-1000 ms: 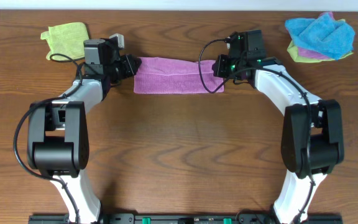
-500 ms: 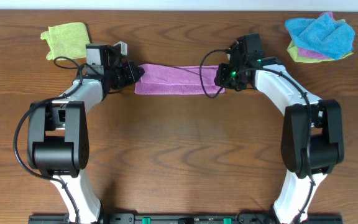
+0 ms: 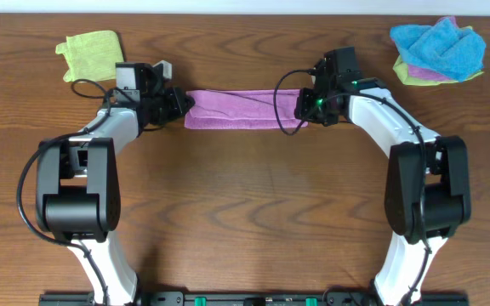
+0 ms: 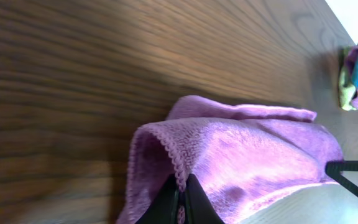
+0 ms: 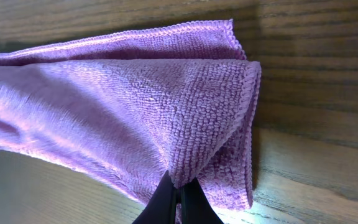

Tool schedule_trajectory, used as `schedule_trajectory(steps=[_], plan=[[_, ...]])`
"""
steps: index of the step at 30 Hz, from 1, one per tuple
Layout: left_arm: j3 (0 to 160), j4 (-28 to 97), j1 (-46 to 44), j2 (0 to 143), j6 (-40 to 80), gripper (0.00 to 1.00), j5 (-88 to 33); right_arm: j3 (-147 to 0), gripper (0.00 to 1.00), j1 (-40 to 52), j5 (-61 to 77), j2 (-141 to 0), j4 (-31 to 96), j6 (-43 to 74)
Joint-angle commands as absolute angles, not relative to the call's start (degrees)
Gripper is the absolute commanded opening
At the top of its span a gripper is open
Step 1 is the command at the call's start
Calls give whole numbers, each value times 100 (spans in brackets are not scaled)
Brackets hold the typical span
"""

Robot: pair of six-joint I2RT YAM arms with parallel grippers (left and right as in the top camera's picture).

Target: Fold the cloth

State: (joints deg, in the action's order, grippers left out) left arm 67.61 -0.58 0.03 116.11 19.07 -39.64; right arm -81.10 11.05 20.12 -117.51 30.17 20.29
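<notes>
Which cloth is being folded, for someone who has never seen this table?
On the wooden table, look at the far middle. The cloth is the mauve band pinched at each end by the left gripper and right gripper; the lime-green cloth and the blue pile lie unheld in the far corners.

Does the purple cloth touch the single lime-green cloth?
No, bare table separates the purple cloth from the lime-green cloth in the corner.
</notes>
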Motion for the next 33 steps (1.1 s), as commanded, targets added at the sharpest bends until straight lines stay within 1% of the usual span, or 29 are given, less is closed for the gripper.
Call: schedule_trajectory(steps=[1, 11, 20, 22, 23, 24, 25, 27, 29, 30, 31, 33], plan=[[6864, 8, 152, 11690, 1634, 5, -3835, -8193, 2, 1282, 1678, -11810, 3024, 1964], [6864, 178, 185, 11690, 1343, 6, -3830, -8189, 2, 1546, 996, -11843, 2956, 1946], [6864, 320, 185, 11690, 1170, 6, -3745, -8189, 2, 1540, 878, -11917, 2917, 1949], [6864, 316, 185, 11690, 1170, 6, -3743, -8189, 21, 1546, 878, -11917, 2899, 1949], [6864, 311, 185, 11690, 1170, 6, -3734, -8189, 29, 1546, 878, -11917, 2893, 1946], [6864, 311, 185, 11690, 1170, 8, -3706, -8189, 39, 1546, 878, -11917, 2886, 1946], [6864, 314, 185, 11690, 1138, 13, -3688, -8189, 50, 1544, 878, -11917, 2873, 1949], [6866, 314, 202, 11688, 1039, 24, -3691, -8191, 53, 1540, 878, -11917, 2860, 1946], [6899, 316, 255, 11688, 1026, 32, -3704, -8195, 64, 1529, 878, -11917, 2856, 1944], [6919, 318, 276, 11688, 1026, 38, -3706, -8202, 66, 1529, 878, -11915, 2875, 1944], [6949, 322, 305, 11688, 1026, 40, -3721, -8208, 66, 1522, 878, -11915, 2884, 1940], [7019, 351, 364, 11677, 1026, 39, -3758, -8235, 68, 1518, 878, -11915, 2928, 1918]])
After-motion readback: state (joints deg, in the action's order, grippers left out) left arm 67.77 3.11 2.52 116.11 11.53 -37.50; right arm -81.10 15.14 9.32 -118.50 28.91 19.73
